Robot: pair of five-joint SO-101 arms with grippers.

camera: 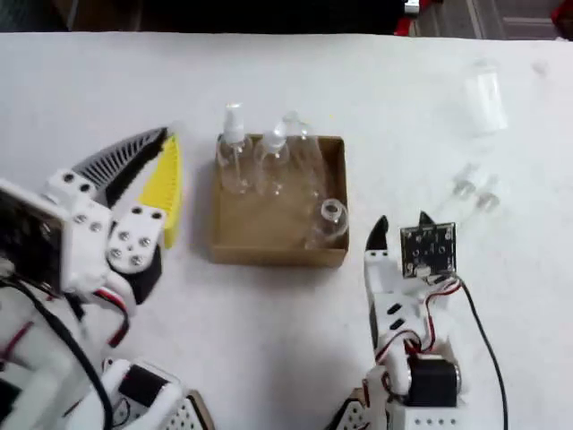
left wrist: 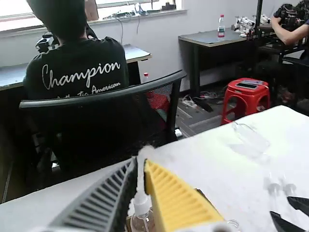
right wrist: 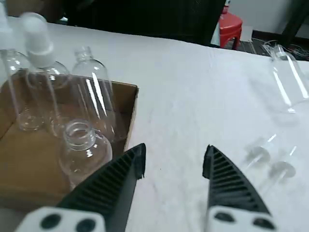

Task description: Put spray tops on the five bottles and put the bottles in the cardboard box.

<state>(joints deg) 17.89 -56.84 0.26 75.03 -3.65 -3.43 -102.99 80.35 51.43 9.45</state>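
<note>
The left jaws, gray and yellow, sit just left of the box (camera: 231,253). They are almost closed and hold a spray top by its white head. The box is in the middle of the bench (camera: 107,81), and four bottles are in it. The capped bottles (camera: 235,152) are two, on its far left side. The bare bottles (right wrist: 82,145) are two, more to the right.

The right jaws are wide open and empty, just right of the box's near corner. Farther right lie two spray tops (camera: 464,186). The last bottle (camera: 484,97) lies far off on the right.

I think the next job is to fit the held top on a bare bottle. Go in slowly, keep hold of its fat white head, not the thin tube, and lower it straight in. Clear bottles slip, so the right jaws should hold one steady.
</note>
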